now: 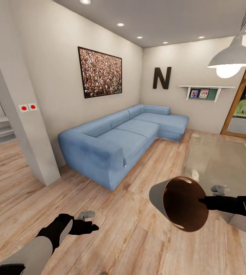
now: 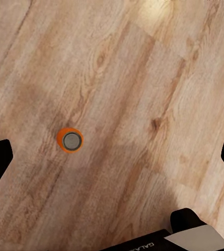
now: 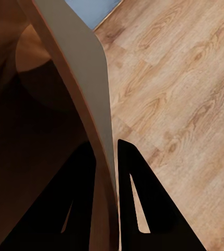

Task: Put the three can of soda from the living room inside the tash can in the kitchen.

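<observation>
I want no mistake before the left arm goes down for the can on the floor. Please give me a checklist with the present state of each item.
1. Right gripper clamps the bin wall: ok, one finger on each side of the trash can rim.
2. Bin empty inside: ok as far as its interior shows.
3. Orange soda can upright on the wood floor: ok.
4. Left gripper open: ok, fingers wide apart.
5. Can centred between the fingers: not ok, it sits near one finger.
6. Other two cans located: cannot tell.

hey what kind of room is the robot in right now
Most likely a living room: a light blue corner sofa sits against the wall under a large framed picture, with a pendant lamp hanging over a wood floor.
</observation>
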`<state>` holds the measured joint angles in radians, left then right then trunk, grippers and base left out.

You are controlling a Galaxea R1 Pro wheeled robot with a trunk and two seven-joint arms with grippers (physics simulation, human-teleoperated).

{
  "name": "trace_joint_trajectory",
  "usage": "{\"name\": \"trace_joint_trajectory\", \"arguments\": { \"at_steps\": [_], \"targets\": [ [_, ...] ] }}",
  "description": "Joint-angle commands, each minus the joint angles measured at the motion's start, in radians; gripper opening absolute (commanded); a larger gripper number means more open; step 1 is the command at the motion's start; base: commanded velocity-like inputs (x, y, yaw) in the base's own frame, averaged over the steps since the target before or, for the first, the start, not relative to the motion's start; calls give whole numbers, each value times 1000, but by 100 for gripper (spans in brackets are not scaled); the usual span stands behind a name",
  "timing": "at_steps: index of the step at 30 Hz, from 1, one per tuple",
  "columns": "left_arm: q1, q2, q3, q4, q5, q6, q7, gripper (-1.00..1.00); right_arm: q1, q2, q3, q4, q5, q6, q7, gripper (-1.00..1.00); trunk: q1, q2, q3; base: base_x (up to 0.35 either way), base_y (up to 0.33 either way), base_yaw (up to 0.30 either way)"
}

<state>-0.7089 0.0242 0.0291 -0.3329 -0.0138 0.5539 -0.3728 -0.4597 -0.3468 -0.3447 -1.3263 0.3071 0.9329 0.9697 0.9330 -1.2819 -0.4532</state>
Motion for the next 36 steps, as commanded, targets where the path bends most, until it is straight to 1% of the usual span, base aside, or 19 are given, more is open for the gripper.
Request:
{"name": "trace_joint_trajectory", "arguments": {
  "at_steps": [1,23,36],
  "targets": [
    [0,0,0,0,0,0,0,100,0,0,0,0,-22,10,4,-100,0,0,0,0,0,0],
    [0,-1,0,0,3,-2,0,100,0,0,-3,-16,-26,18,8,-100,0,0,0,22,0,0],
    [0,-9,0,0,1,0,0,100,0,0,-5,-17,-30,18,9,-100,50,-91,-41,1,0,0]
  ]
}}
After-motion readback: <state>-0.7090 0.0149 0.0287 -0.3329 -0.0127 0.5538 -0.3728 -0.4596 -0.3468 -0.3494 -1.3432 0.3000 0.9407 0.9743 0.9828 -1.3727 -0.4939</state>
